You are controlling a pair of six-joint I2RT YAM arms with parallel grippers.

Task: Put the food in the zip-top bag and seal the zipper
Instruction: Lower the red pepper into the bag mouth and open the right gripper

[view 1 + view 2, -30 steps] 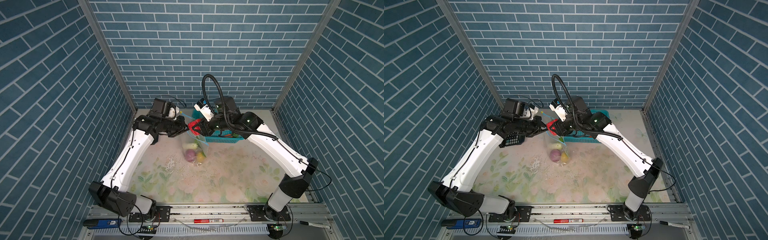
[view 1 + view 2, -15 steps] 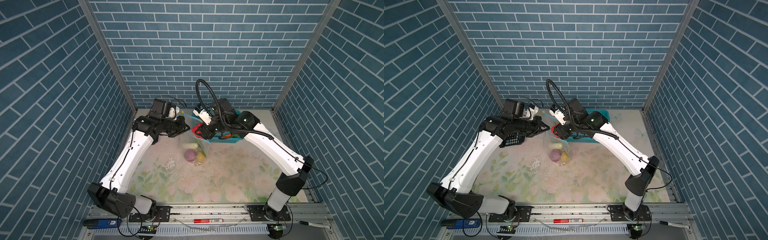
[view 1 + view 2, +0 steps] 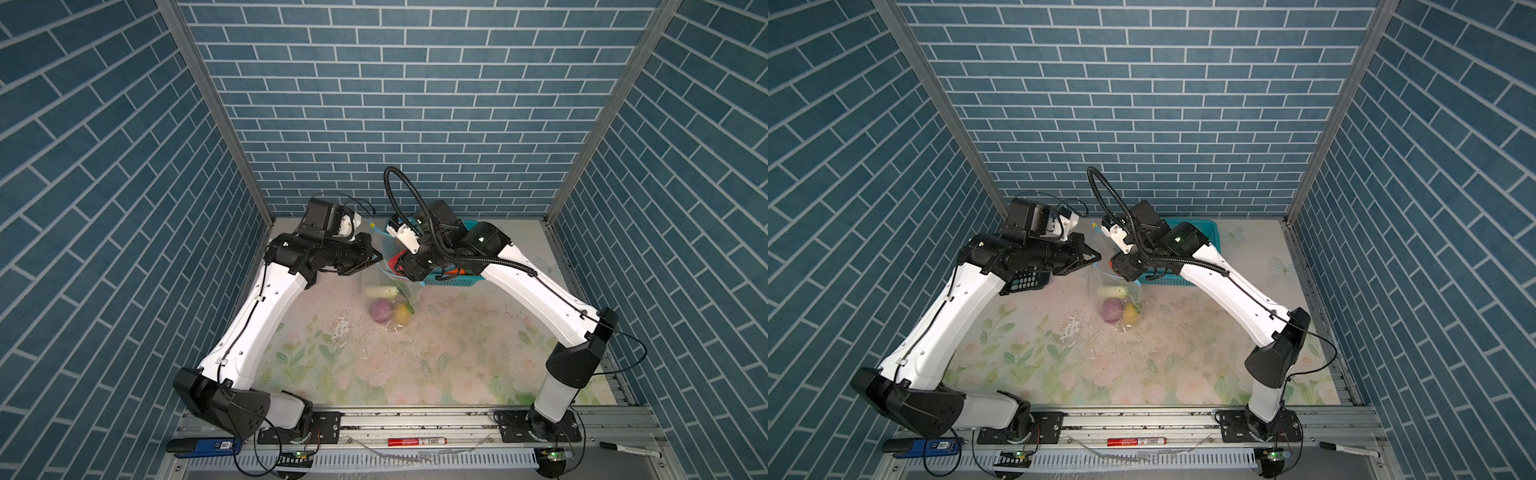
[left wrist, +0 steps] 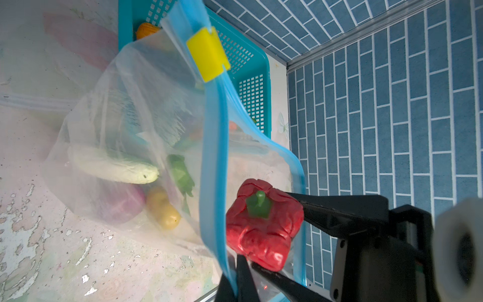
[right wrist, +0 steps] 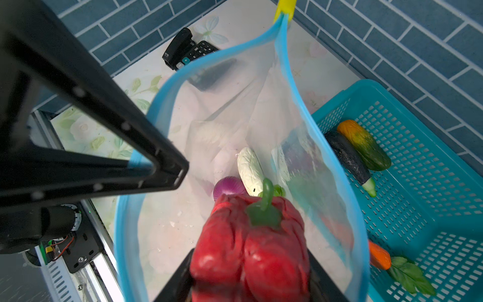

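The red pepper is clamped between the right jaws, stem pointing away from them, inside the open mouth of the clear bag. The left jaws are pinched together on the blue zipper, holding that lip up opposite the right jaws; the yellow slider sits at the end far from both. Below the right jaws, in the bag's bottom on the bench, lie an onion, a yellow fruit and a white piece. Beside the right jaws, away from the left ones, a basket holds an eggplant, a cucumber and a carrot
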